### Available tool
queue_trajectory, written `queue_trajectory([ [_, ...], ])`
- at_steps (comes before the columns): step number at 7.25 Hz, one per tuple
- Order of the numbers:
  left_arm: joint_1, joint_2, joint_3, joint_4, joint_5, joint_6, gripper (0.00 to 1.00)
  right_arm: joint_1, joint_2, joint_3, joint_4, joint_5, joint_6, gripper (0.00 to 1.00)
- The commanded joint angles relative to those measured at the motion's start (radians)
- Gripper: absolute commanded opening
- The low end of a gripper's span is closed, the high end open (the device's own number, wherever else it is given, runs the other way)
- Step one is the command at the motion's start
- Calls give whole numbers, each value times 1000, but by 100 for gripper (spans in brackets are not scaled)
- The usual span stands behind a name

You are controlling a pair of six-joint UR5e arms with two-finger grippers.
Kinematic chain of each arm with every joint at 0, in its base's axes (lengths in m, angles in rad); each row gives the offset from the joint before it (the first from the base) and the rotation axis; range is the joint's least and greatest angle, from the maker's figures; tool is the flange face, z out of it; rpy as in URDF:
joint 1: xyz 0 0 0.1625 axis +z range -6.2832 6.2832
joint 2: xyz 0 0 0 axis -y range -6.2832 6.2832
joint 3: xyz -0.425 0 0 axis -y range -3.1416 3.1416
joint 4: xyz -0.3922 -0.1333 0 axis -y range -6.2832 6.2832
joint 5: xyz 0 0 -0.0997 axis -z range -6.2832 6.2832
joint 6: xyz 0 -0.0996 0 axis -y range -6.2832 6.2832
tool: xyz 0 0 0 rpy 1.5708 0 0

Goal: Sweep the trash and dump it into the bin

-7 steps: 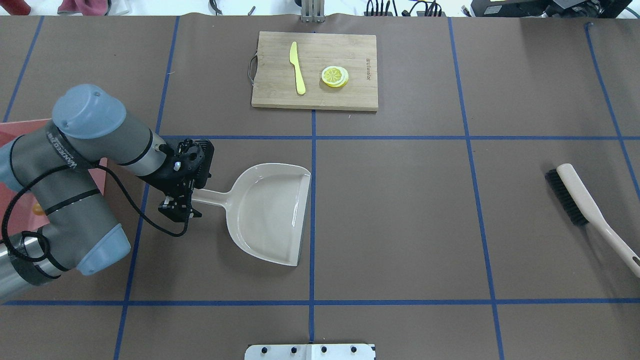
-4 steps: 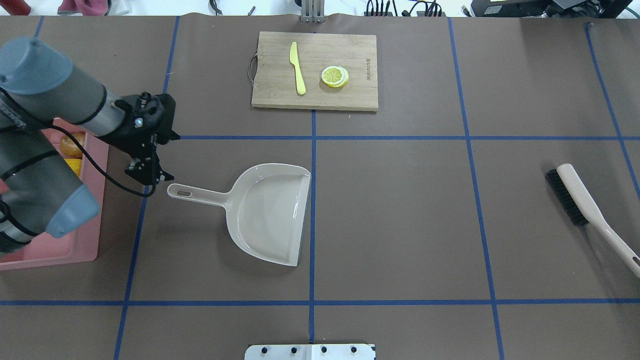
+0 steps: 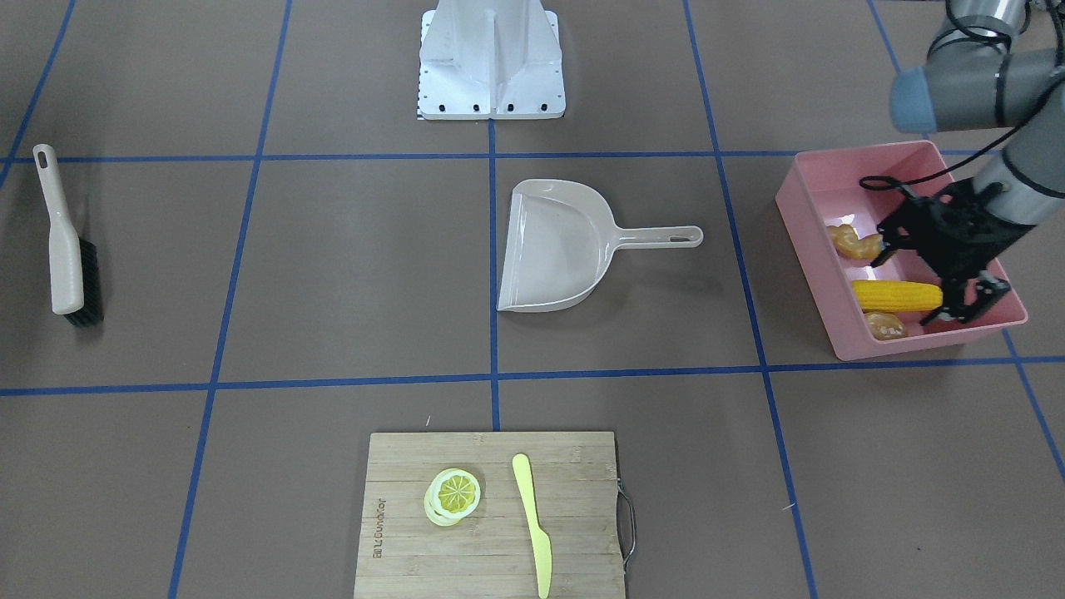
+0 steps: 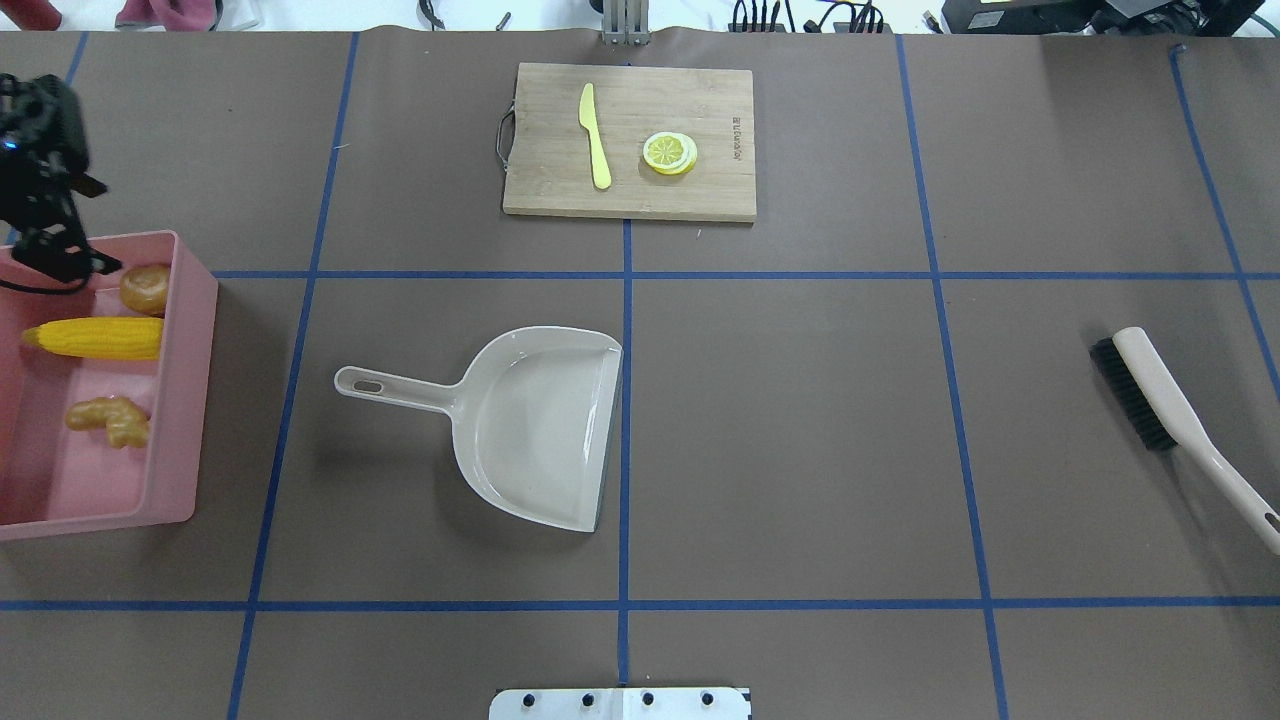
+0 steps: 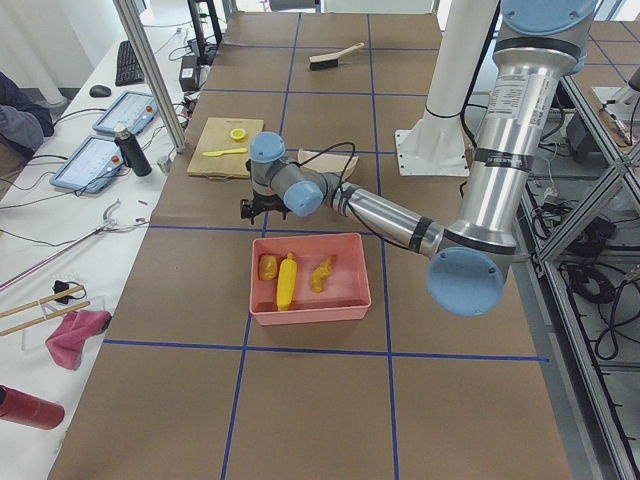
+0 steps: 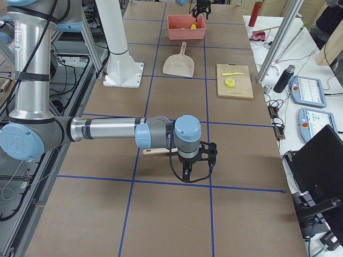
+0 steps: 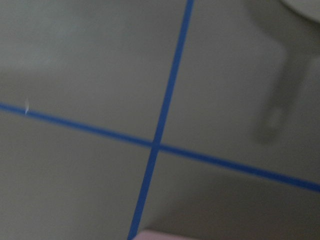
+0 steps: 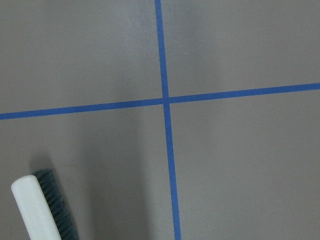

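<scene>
The pink bin [image 4: 180, 400] stands at the table's left edge and also shows in the front view [image 3: 807, 249]. In it lie the yellow corn cob [image 4: 95, 338], the brown potato [image 4: 145, 288] and the tan ginger root [image 4: 110, 420]. My left gripper [image 4: 60, 262] hovers open and empty over the bin's far end, near the potato; it also shows in the front view [image 3: 973, 301]. My right gripper [image 6: 195, 171] shows only in the right side view, above the table near the brush; it is open.
The beige dustpan [image 4: 540, 430] lies empty on the table's middle, its handle pointing at the bin. A brush [image 4: 1150, 395] lies at the right. A wooden cutting board [image 4: 720, 190] with a yellow knife [image 4: 595, 135] and a lemon slice [image 4: 669, 152] sits at the back.
My left gripper has come away from the dustpan handle and moved left and back to the bin's far end. The dustpan stays put. The trash in the bin is now uncovered.
</scene>
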Motion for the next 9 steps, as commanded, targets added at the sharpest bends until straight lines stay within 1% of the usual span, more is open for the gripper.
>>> queue_trajectory([
  [1,-217,155,19,96,-40,-220,98,-1,-3,0,-7,-33,0,100],
  [2,-292,207,20,95,-43,-332,98,-1,-3,0,-7,-32,0,100],
  [3,-346,227,34,128,-43,-499,98,-1,-3,0,-5,-26,-2,100],
  [4,-360,240,24,147,-43,-700,98,-1,0,0,-4,-24,-31,100],
  [5,-362,240,36,138,-87,-843,98,-1,3,0,-5,-30,-80,100],
  [6,-364,241,36,136,-89,-917,98,-7,4,2,-5,-32,-83,100],
  [7,-362,247,34,136,-80,-924,98,-10,6,0,-5,-32,-83,100],
  [9,-361,235,48,127,57,-918,98,-14,9,-3,-7,-32,-83,100],
])
